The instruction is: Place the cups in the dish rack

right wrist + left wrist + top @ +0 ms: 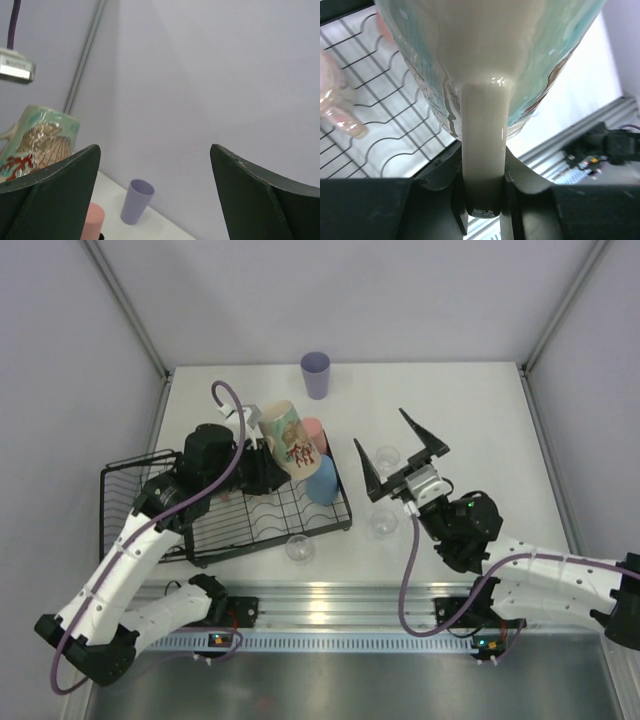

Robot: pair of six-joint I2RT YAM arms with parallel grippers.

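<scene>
My left gripper (262, 445) is shut on the handle of a cream mug (290, 435) with a sea-creature print and holds it above the right end of the black wire dish rack (215, 540). The left wrist view shows the handle (482, 125) clamped between the jaws over the rack wires (385, 125). A salmon tumbler (314, 429) and a blue tumbler (322, 480) stand at the rack's right end. A blurred pink glossy cup (335, 107) lies on the rack. My right gripper (380, 428) is open, empty and raised. A lavender tumbler (315, 373) stands at the back and shows in the right wrist view (136, 201).
Three small clear glasses stand on the white table: one under the right gripper (388, 457), one nearer (384, 522), one by the rack's front right corner (300, 548). The rack's taller basket end (125, 490) is at the left. Walls enclose the table.
</scene>
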